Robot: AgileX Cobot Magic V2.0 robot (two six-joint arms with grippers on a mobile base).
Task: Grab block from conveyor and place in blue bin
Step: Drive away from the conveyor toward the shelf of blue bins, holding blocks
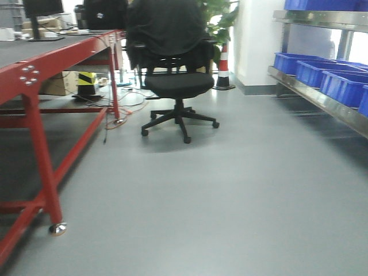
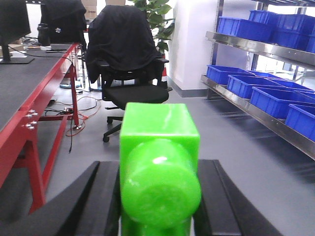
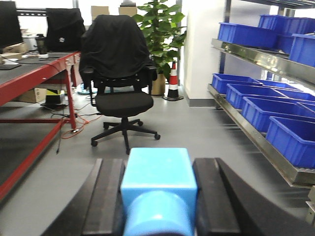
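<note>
workshop [image 1: 241,195], green block [image 2: 160,167] between left jaws, blue block [image 3: 157,189] between right

Left claw [image 2: 160,196] clamps green block [image 2: 160,132], stud end toward camera (black office chair [image 2: 129,73] beyond).

Workshop-cum-lab, industrial fit-out — grey sealed floor [image 1: 230,201], red steel-framed bench [image 1: 41,155], steel racking [image 3: 256,56] stocked with blue bins [image 3: 241,33]. Office touches: swivel chair [image 1: 178,86], monitor [image 1: 40,7], potted plant [image 3: 160,34] — plus one striped traffic cone [image 1: 223,63].
</note>
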